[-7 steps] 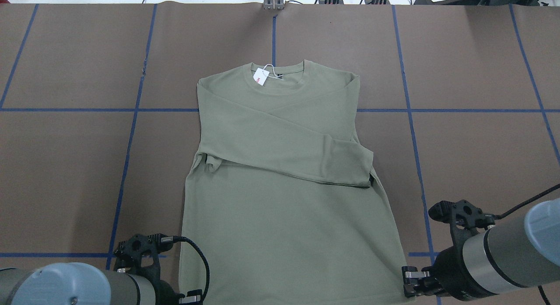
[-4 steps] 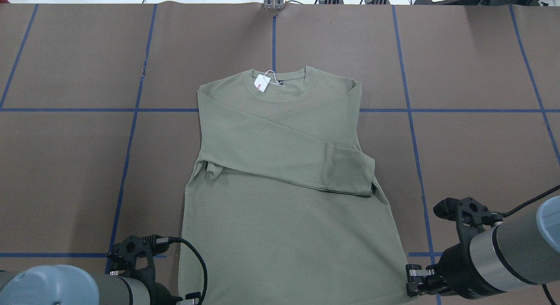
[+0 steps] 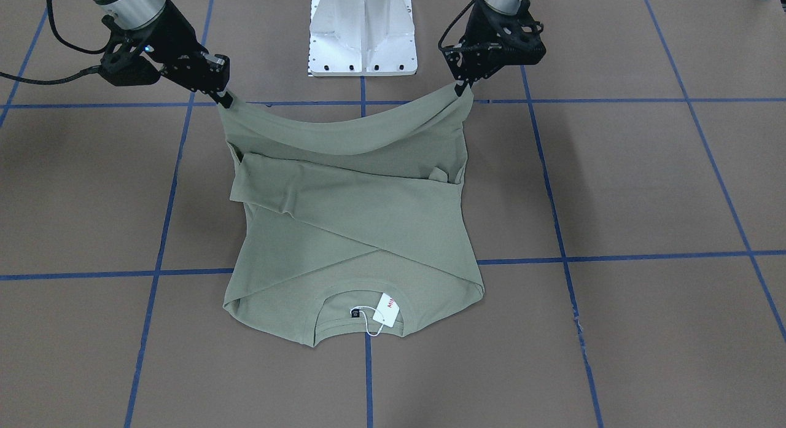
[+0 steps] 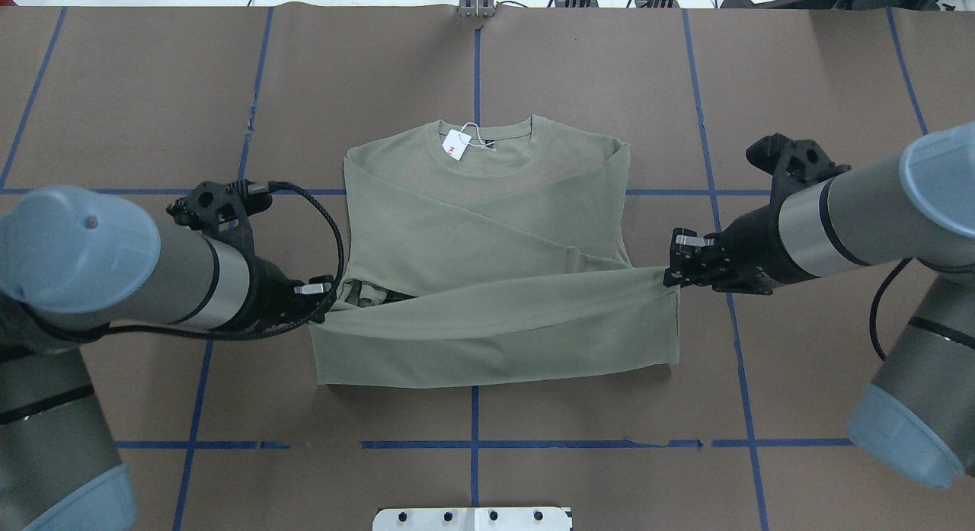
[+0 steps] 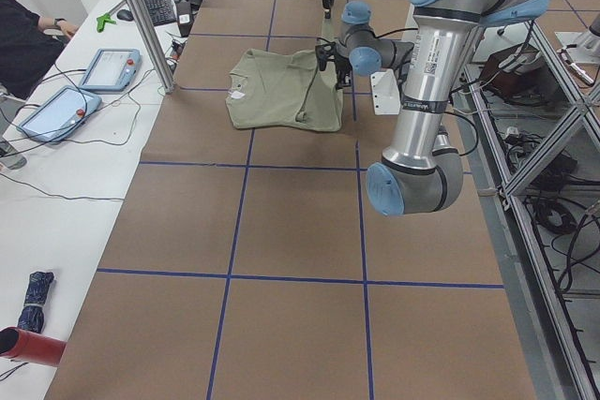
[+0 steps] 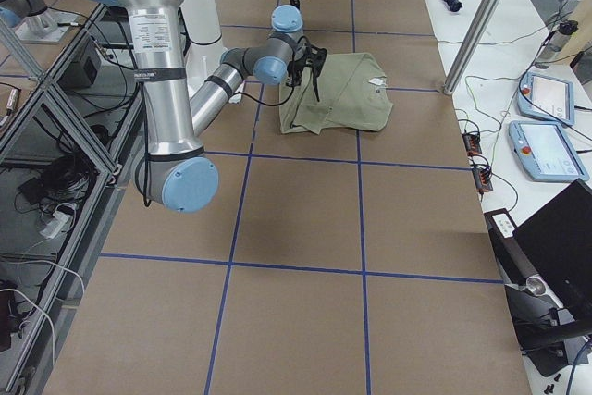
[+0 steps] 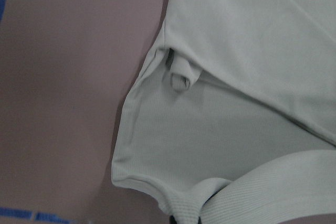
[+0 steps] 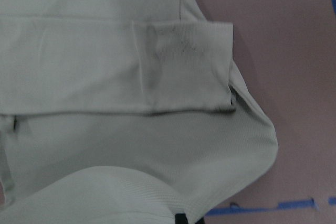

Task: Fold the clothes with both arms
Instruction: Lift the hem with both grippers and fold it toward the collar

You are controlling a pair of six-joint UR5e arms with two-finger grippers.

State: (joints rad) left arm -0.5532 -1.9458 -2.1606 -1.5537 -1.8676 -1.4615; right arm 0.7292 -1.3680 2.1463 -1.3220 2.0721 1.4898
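Shirt: the sage-green long-sleeved shirt (image 4: 487,211) lies at the centre of the table (image 4: 137,97), collar on the far side from the robot, both sleeves crossed over the chest.
Hem: the near edge (image 4: 495,314) is raised off the table and stretched as a band between the two grippers. It sags in the middle in the front-facing view, and the body beneath it doubles over into a fold on the near side.
Left gripper: the left gripper (image 4: 329,301) is clamped on the left hem corner, at the shirt's left edge, with its fingers touching the cloth.
Right gripper: the right gripper (image 4: 669,270) is pinched onto the right hem corner, at the shirt's right edge, slightly farther from the robot than the left.
Sleeve cuff: in the right wrist view a ribbed cuff (image 8: 184,66) lies flat on the body, beyond the held hem.
Hang tag: the white-and-red tag (image 4: 455,145) rests at the collar, well apart from both grippers.
Grid: blue tape lines (image 4: 221,272) cross the brown table cover.
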